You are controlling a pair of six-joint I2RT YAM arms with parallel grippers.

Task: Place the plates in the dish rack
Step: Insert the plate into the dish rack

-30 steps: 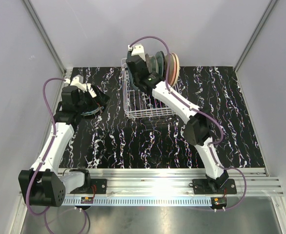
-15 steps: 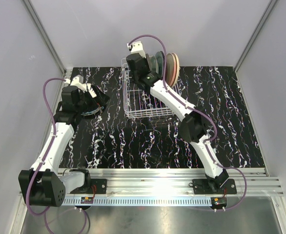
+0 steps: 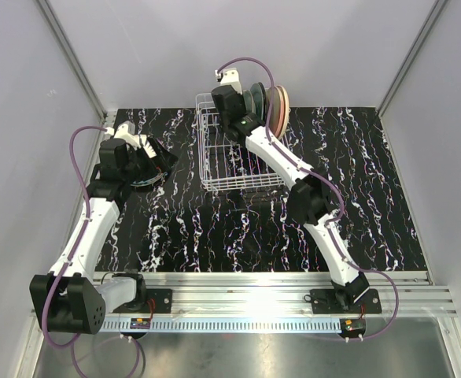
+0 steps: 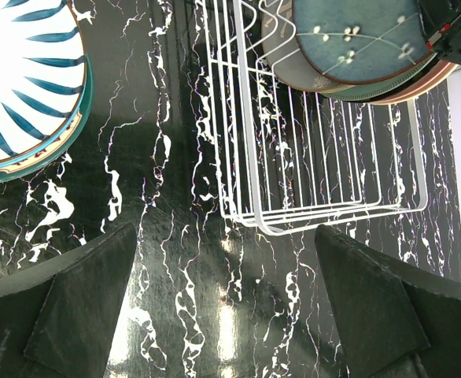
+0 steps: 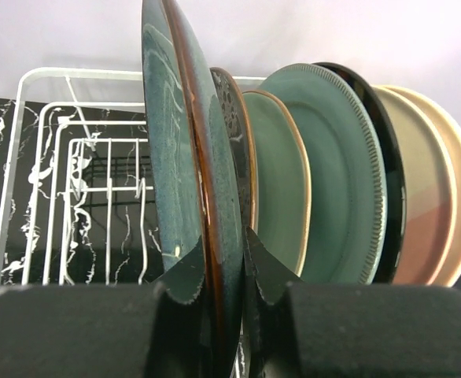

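My right gripper [image 5: 223, 268] is shut on the rim of a dark blue plate [image 5: 183, 157] with a brown edge. It holds the plate upright over the back of the white wire dish rack [image 3: 242, 187]. Right beside it, several plates [image 3: 271, 106] stand on edge in the rack, among them a green one [image 5: 325, 173] and a peach one [image 5: 443, 205]. My left gripper [image 4: 226, 315] hangs open over bare tabletop at the left, its fingers empty. A white plate with blue rays [image 4: 26, 79] lies flat just beyond it, on a teal one.
The front half of the dish rack [image 4: 333, 213] holds no plates. Grey walls close in the black marbled table [image 3: 356, 205] on three sides. An aluminium rail [image 3: 254, 283] with both arm bases runs along the near edge.
My right gripper has shifted a little to the right and toward the back with the blue plate, nearer the standing plates. The left arm has not moved.
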